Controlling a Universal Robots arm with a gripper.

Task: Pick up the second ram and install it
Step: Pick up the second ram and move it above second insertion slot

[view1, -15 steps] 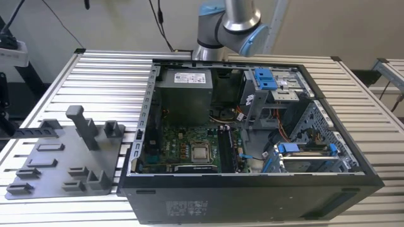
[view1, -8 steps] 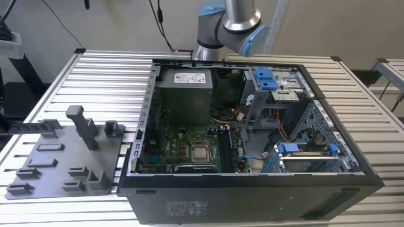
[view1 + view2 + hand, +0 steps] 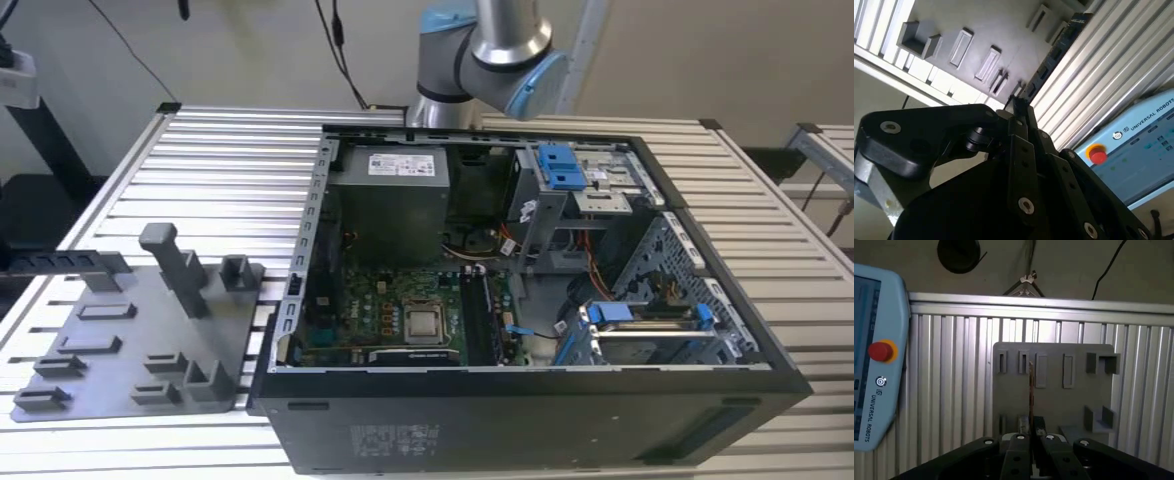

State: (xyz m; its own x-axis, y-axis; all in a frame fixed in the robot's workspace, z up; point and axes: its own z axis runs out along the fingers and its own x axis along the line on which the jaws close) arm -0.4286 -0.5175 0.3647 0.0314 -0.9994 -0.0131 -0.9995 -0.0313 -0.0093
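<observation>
Black linkages of the gripper (image 3: 1018, 104) sit closest in the second wrist view. Its fingers (image 3: 1013, 131) are drawn narrow and pinch the second ram (image 3: 1049, 61), a dark slim card that juts out from the tips. The card hangs in the air over the slatted table (image 3: 1104, 65) and is seen along one edge of the gray fixture plate (image 3: 979, 30) lying there. Beside the table is a teach pendant (image 3: 1139, 145) with a red button (image 3: 1097, 155).

In the first wrist view the gripper (image 3: 1031, 429) presents the card edge-on. The second ram (image 3: 1030, 390) reads as a thin line crossing the fixture plate (image 3: 1054, 405) among its slots, clear of the plate. The table (image 3: 954, 390) spreads around the plate, and the teach pendant (image 3: 869, 390) with its red button (image 3: 881, 351) stands at one side.

In the exterior view the fixture plate (image 3: 134, 330) lies at the table's (image 3: 200, 170) edge on the exterior view's left. An open computer case (image 3: 534, 400) takes up the middle, close to the plate's corner. The robot arm (image 3: 487, 50) rises behind the case at the far edge. Inside lie the motherboard (image 3: 387, 300) and the CPU socket (image 3: 424, 323), with dark memory slots (image 3: 483, 315) just beside it.
</observation>
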